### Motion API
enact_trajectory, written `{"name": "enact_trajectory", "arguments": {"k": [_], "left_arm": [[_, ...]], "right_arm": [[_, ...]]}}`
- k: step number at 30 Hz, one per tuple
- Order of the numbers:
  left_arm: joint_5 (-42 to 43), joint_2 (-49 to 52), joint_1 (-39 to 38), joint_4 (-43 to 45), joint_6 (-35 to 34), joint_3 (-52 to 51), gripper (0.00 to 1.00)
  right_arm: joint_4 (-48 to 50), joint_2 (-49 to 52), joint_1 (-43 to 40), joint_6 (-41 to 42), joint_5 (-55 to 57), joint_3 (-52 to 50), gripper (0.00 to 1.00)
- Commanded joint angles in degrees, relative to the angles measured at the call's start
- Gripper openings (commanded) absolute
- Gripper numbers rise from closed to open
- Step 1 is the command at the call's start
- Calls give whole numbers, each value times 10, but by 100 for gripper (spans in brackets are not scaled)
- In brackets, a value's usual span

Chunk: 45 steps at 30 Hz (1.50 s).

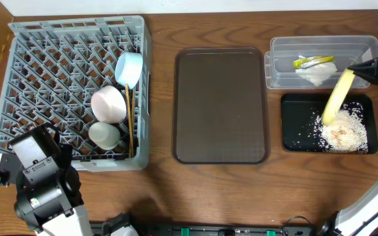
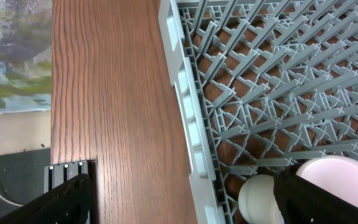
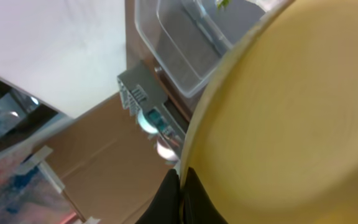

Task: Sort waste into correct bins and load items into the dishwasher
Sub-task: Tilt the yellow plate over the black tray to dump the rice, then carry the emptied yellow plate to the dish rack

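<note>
Yellow plate (image 1: pixel 338 98) hangs steeply tilted from the right gripper (image 1: pixel 355 71), whose jaws pinch its rim, over the black tray (image 1: pixel 294 124) at the counter's 3 o'clock, where beige scraps (image 1: pixel 344 133) lie. The napkin (image 1: pixel 317 75) and wrapper (image 1: pixel 311 61) sit in the clear tub (image 1: pixel 281 62) at 2 o'clock. At 9 o'clock, the grey rack (image 1: pixel 44 65) holds both bowls, a cup and chopsticks. The left gripper (image 2: pixel 185 205) has its jaws wide over the rack's 7 o'clock corner.

Wood-grain tabletop (image 1: pixel 159 190) carries four items directly. Grey dish rack (image 1: pixel 51 72) sits at left, spanning far to near. Dark brown serving tray (image 1: pixel 220 105) lies flat at centre, apart from the rack. Clear tub (image 1: pixel 284 62) stands far right; flat black tray (image 1: pixel 297 121) lies just beside it on the near side.
</note>
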Motion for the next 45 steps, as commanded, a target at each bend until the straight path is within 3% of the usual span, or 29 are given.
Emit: {"name": "enact_trajectory", "arguments": {"k": [1, 4, 6, 14, 22, 35, 40, 45], "left_arm": [[-7, 0, 2, -2, -5, 9, 94], [-7, 0, 2, -2, -5, 9, 94], [-7, 0, 2, -2, -5, 9, 94], [-7, 0, 2, -2, -5, 9, 94], [-7, 0, 2, -2, -5, 9, 94], [-7, 0, 2, -2, -5, 9, 94], [-7, 0, 2, -2, -5, 9, 94], [-7, 0, 2, -2, -5, 9, 94]], "right_arm": [[-22, -13, -10, -24, -33, -1, 1], [-39, -13, -11, -37, -37, -1, 1], [4, -13, -14, -26, -34, -1, 1], [-131, -15, -10, -126, -107, -1, 1], [-131, -22, 6, -123, -127, -1, 1], [-85, -33, 172, -122, -200, -1, 1], [19, -33, 269, -10, -203, -1, 1], [196, -33, 345, 162, -143, -1, 1]]}}
